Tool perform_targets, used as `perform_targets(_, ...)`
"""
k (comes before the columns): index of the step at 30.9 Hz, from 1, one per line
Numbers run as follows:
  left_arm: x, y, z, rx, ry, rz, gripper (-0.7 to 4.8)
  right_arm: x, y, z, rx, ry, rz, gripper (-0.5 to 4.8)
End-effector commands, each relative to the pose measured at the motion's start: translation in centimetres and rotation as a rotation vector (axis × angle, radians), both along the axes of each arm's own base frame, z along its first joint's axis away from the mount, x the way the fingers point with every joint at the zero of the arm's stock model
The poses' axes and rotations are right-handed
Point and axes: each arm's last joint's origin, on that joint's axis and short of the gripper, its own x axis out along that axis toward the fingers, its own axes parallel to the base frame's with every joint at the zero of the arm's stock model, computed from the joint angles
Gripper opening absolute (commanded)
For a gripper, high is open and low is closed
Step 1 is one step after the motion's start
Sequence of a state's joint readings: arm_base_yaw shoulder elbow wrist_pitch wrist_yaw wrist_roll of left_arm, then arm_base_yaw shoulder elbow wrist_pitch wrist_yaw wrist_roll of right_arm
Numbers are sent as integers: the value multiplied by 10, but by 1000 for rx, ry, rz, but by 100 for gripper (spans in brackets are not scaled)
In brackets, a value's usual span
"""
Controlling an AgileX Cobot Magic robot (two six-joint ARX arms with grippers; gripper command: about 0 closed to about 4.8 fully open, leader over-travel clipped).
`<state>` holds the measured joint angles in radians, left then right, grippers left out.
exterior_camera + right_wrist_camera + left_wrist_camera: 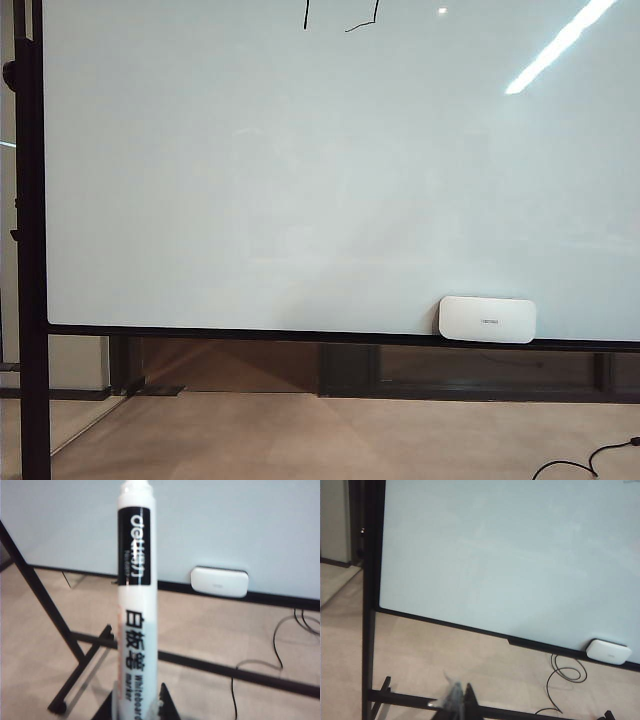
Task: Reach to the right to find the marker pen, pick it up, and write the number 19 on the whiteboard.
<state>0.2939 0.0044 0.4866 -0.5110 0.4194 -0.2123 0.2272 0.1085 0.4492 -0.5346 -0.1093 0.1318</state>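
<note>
Below the whiteboard [510,555] our left pincer [460,700] hangs pressed together, empty. The number 19 [342,16] sits at the whiteboard's top edge. Our right pincer [137,700] pinches the marker pen [136,595]; we should hold it firmly.

The exterior view faces the whiteboard [300,180] squarely from close by, its top edge cut off. The left wrist view looks at the board's lower left corner from farther back and at an angle. The right wrist view looks along the marker pen [135,605] toward the lower edge. All three share the eraser [487,318].
</note>
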Motion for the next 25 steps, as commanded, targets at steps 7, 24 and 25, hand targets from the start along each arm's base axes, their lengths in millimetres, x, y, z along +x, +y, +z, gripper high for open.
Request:
perform_targets(7,25,7,-33,-17,-18,-11,-5,19,4,-25,70,-59,-10,-2)
perform_targets(24,43,13,-89,-138,137,11,-4,29,7,-70,96,77,-30,-2)
perform_targets(25,44,13,-91,-139,140,19,-4,30,7,-72,100,80,-32,-2)
